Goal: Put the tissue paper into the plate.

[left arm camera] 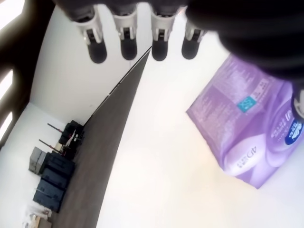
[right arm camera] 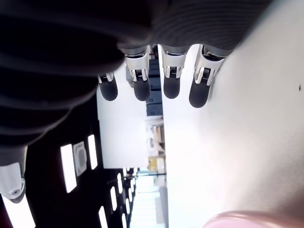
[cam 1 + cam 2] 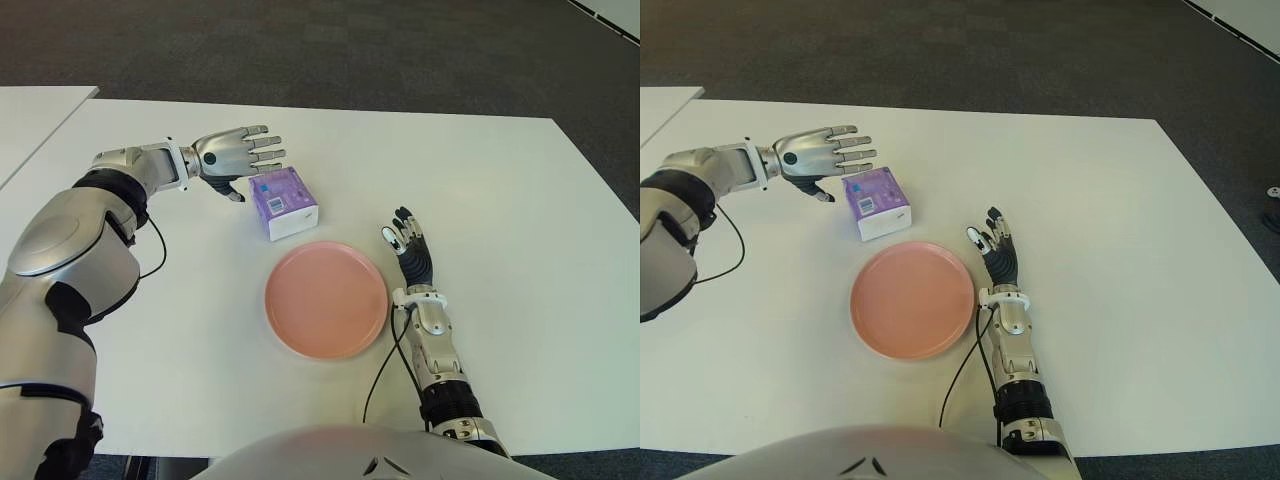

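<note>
A purple pack of tissue paper (image 3: 284, 202) lies on the white table (image 3: 500, 200), just beyond the far left rim of a pink plate (image 3: 326, 298). My left hand (image 3: 237, 156) hovers by the pack's far left side with straight, spread fingers and holds nothing; the thumb points down close to the pack's left edge. In the left wrist view the tissue pack (image 1: 247, 123) shows under the palm, apart from the fingertips (image 1: 128, 48). My right hand (image 3: 408, 243) shows to the right of the plate, fingers straight and empty.
A second white table (image 3: 30, 115) adjoins at the far left. Black cables (image 3: 385, 370) run along both forearms near the table surface. Dark carpet lies beyond the far edge.
</note>
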Tool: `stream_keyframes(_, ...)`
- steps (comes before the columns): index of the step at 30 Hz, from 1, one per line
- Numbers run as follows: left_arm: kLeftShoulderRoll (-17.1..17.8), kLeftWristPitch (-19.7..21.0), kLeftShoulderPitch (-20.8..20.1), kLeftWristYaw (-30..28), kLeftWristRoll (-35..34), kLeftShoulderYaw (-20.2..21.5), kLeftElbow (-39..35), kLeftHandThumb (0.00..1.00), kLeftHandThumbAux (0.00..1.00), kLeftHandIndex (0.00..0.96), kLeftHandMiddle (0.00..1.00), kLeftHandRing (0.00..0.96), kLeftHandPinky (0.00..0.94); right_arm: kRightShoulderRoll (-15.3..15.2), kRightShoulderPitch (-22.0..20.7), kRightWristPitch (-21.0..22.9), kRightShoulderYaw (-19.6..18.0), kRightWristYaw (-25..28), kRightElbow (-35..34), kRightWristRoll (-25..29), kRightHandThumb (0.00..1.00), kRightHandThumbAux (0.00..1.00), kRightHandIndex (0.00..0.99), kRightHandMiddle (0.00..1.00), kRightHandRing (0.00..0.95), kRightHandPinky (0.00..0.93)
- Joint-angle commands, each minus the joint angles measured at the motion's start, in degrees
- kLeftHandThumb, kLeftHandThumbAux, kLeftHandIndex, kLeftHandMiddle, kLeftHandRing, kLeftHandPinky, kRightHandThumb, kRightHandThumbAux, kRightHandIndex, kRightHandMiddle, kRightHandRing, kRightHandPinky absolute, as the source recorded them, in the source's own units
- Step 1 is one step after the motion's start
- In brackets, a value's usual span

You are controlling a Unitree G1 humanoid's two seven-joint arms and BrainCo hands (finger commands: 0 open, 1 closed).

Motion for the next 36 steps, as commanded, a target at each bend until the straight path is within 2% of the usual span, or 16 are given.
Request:
stream_keyframes(1, -0.22, -1.29, -1.72, 1.73, 1.13, -2.05, -0.47, 0.357, 0.301, 0.000, 0.000, 0.000, 0.000, 0.40, 3.28, 4.04, -0.33, 0.63, 4.42, 0.97, 0.518, 0.513, 0.005, 0.001, 0.000, 0.030)
stream_keyframes(11, 0.64, -1.37, -3.54, 3.11, 1.34, -4.13, -0.32, 0.405, 0.297, 0.000, 0.000, 0.000, 0.000, 0.43, 2.98, 3.99, -0.39, 0.96, 5.07, 1.20, 0.531, 0.511, 0.012, 0.005, 0.000, 0.033)
stream_keyframes(21, 0.38, -3.50, -4.11, 4.25, -0.11, -3.88, -0.37, 0.400, 0.296, 0.000, 0.000, 0.000, 0.000, 0.35, 2.17, 3.48, -0.70, 1.45, 6.83, 1.80, 0.546, 0.501, 0.021, 0.009, 0.001, 0.027)
stream_keyframes(30, -0.67, -5.74, -3.53, 5.16, -1.00, -3.78, -0.68, 0.382, 0.303, 0.000, 0.000, 0.000, 0.000, 0.55, 1.90, 4.11, -0.76, 0.88, 6.85, 1.95, 0.547, 0.500, 0.021, 0.012, 0.003, 0.028)
stream_keyframes(36, -1.83, -4.69, -1.77, 4.76, -1.28, -4.02, 0.59, 0.380, 0.300, 0.000, 0.000, 0.000, 0.000, 0.58, 1.98, 4.06, -0.66, 0.56, 6.72, 1.78, 0.544, 0.500, 0.021, 0.011, 0.001, 0.028)
